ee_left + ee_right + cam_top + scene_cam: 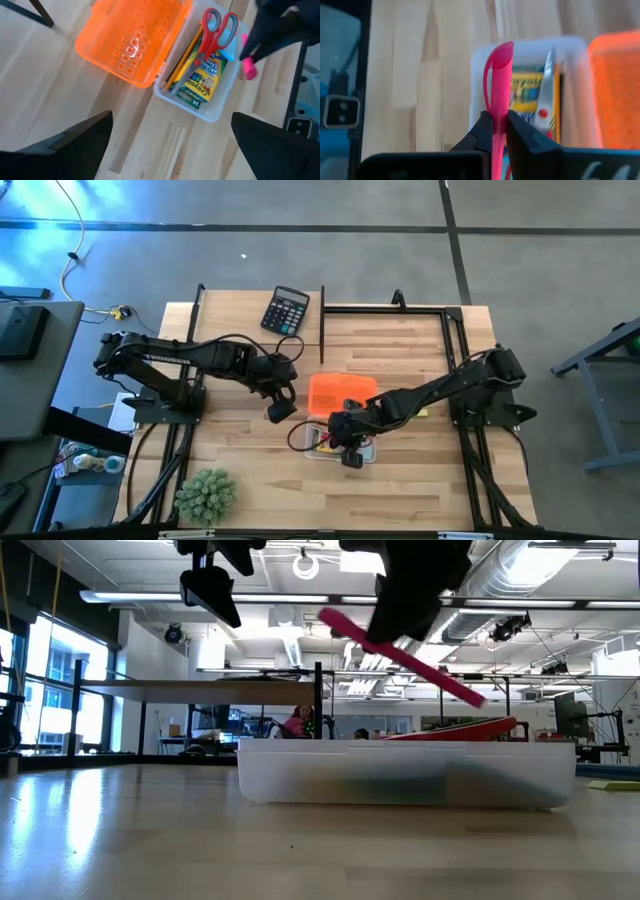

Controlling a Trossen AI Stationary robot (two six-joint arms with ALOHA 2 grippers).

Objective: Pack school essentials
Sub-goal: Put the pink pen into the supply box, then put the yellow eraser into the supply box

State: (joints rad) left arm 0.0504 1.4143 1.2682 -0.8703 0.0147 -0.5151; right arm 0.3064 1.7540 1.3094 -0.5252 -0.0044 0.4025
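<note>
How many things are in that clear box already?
3 show: scissors, a crayon pack beneath them, and pencils alongside. A pink pen is above the box, in the right gripper. More may be hidden.

Setting: you are working in a robotics lab or open industrial workshop hall.

- Floor: bare grey concrete floor [400,205] with dark seams, all round your bench.
- Bench: pale wooden table top [400,490] edged by a black metal frame [385,308], with two dark robot arms bolted on.
- Ceiling: large silver ventilation duct [545,575] and long white strip lights [230,598] overhead in your low view.
- Background: a long raised table [190,688], more equipment stands, and a seated person in a pink top [297,723] far behind.
- Side: tall bright windows [55,680] on one wall; loose yellow cable [72,265] on the floor beside a grey desk [40,370].
</note>
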